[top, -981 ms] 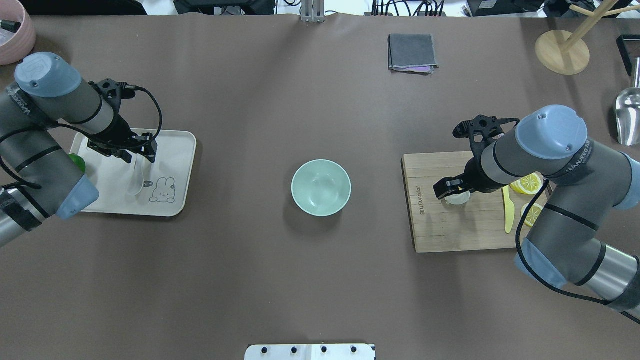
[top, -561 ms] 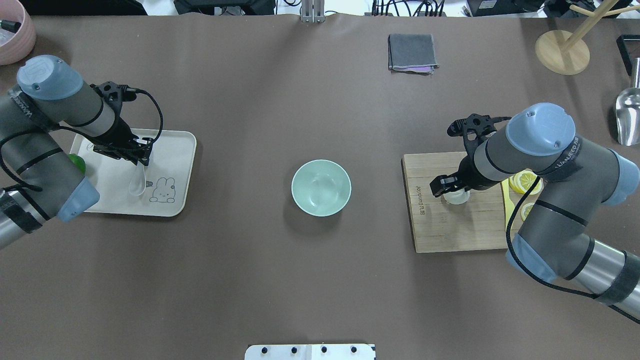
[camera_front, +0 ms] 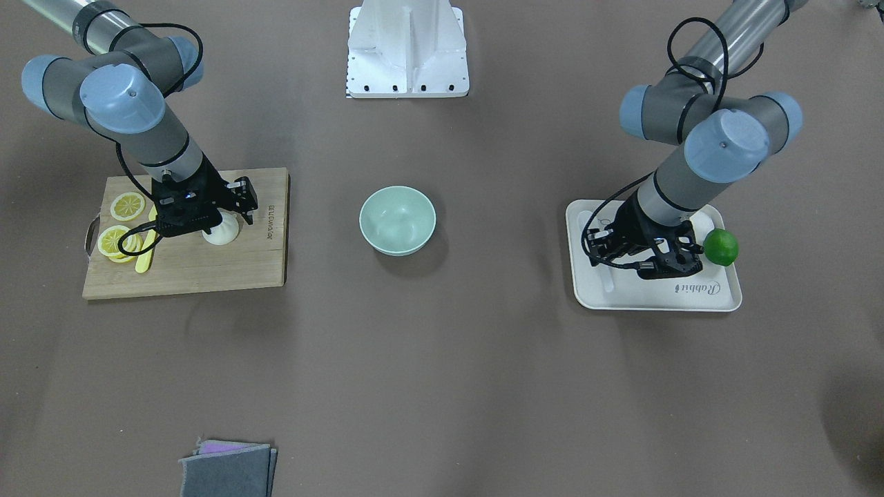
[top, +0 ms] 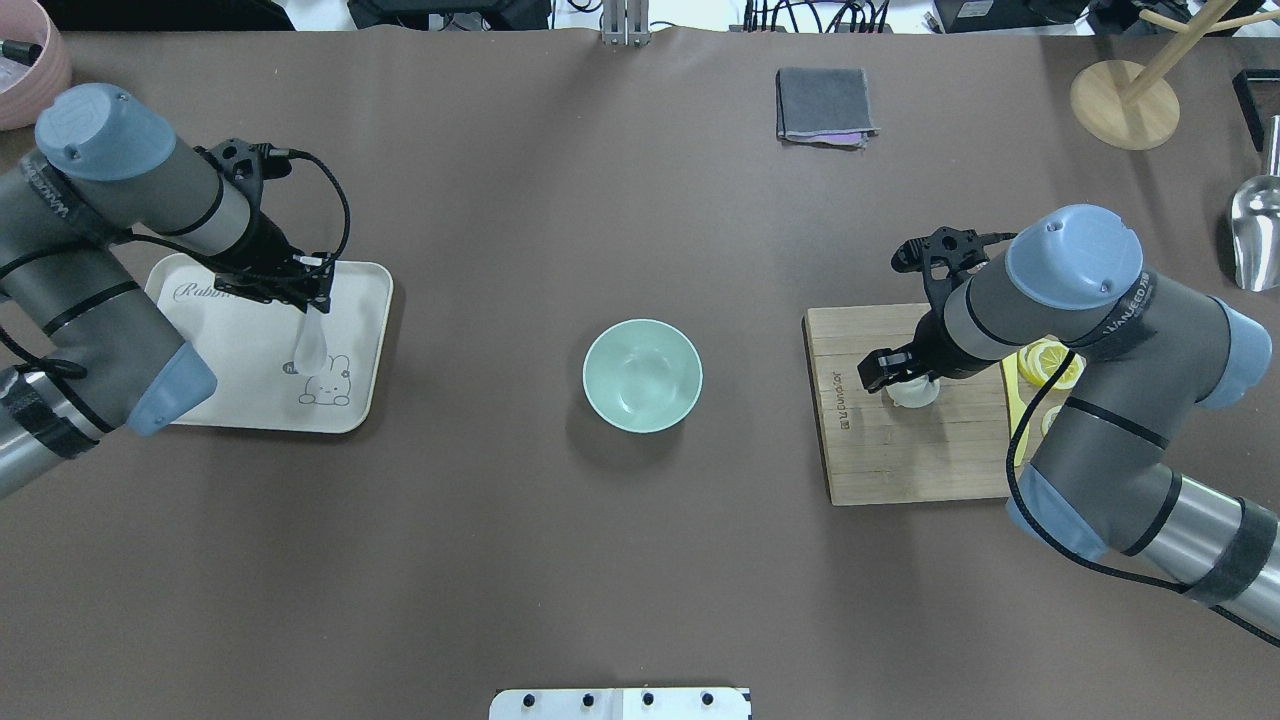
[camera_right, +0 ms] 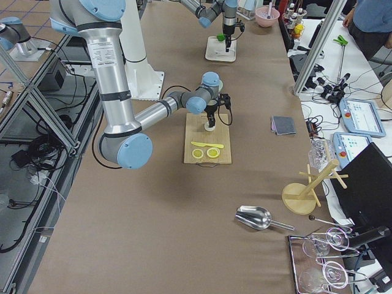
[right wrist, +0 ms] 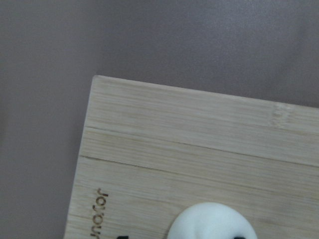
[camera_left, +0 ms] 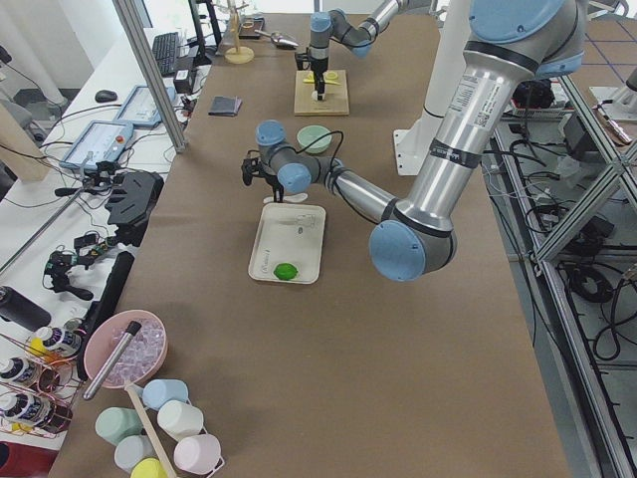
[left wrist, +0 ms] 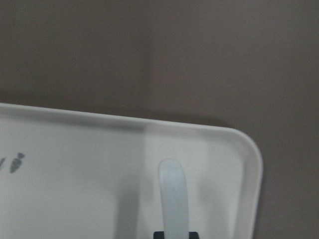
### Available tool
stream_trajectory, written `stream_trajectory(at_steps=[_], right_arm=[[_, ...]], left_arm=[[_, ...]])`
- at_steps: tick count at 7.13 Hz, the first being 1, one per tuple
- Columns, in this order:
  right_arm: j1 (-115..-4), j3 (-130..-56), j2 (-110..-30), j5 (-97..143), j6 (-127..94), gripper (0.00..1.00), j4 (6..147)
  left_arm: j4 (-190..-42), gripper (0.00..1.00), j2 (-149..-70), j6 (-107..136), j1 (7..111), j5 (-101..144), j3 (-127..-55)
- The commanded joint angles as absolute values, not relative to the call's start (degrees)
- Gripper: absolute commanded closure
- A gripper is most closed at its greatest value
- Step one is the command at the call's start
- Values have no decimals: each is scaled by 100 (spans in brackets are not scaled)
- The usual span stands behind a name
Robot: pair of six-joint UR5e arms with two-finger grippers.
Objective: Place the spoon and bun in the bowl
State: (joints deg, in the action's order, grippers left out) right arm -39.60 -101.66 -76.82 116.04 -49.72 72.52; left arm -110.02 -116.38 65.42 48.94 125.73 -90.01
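The pale mint-green bowl stands empty at the table's middle, and it also shows in the front view. My left gripper is shut on the handle of the white spoon, which is held roughly level above the white tray. The left wrist view shows the spoon over the tray's corner. My right gripper is down on the white bun and still open. The bun rests on the wooden cutting board. It fills the bottom of the right wrist view.
A green lime lies on the tray's edge. Lemon slices and a yellow plastic knife lie on the board beside the bun. A grey cloth, a wooden stand and a metal scoop lie far back.
My left gripper has closed on the spoon, lifted it off the tray and carried it a little toward the bowl. My right arm shifted slightly; the bun stays in place on the board.
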Motion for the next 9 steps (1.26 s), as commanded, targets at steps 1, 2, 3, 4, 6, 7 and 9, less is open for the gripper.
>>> stream_trajectory(at_steps=[1, 2, 3, 4, 6, 7, 9], right_arm=[[-4164, -10326, -7682, 11697, -4948, 33, 7251], [-4175, -10284, -7751, 11585, -4948, 51, 7260], [-4131, -10275, -7813, 11549, -4948, 53, 7268], [-4035, -10196, -7813, 11357, -4948, 51, 7260], [-3990, -10186, -7822, 11268, -4948, 73, 7260], [-3990, -10239, -7805, 11328, -4948, 100, 7260], [-3990, -10240, -7787, 11364, -4957, 100, 7303]], left_arm=[[-10995, 100, -12102, 7450, 4624, 12525, -9044], [-10995, 100, -12172, 7531, 4623, 12533, -9070], [-11004, 100, -12216, 7715, 4597, 12525, -9079], [-11004, 100, -12217, 7725, 4597, 12524, -9088], [-11004, 100, -12286, 7865, 4588, 12524, -9097], [-11004, 100, -12452, 8136, 4527, 12533, -9088], [-10995, 100, -12743, 8550, 4299, 12324, -9053]])
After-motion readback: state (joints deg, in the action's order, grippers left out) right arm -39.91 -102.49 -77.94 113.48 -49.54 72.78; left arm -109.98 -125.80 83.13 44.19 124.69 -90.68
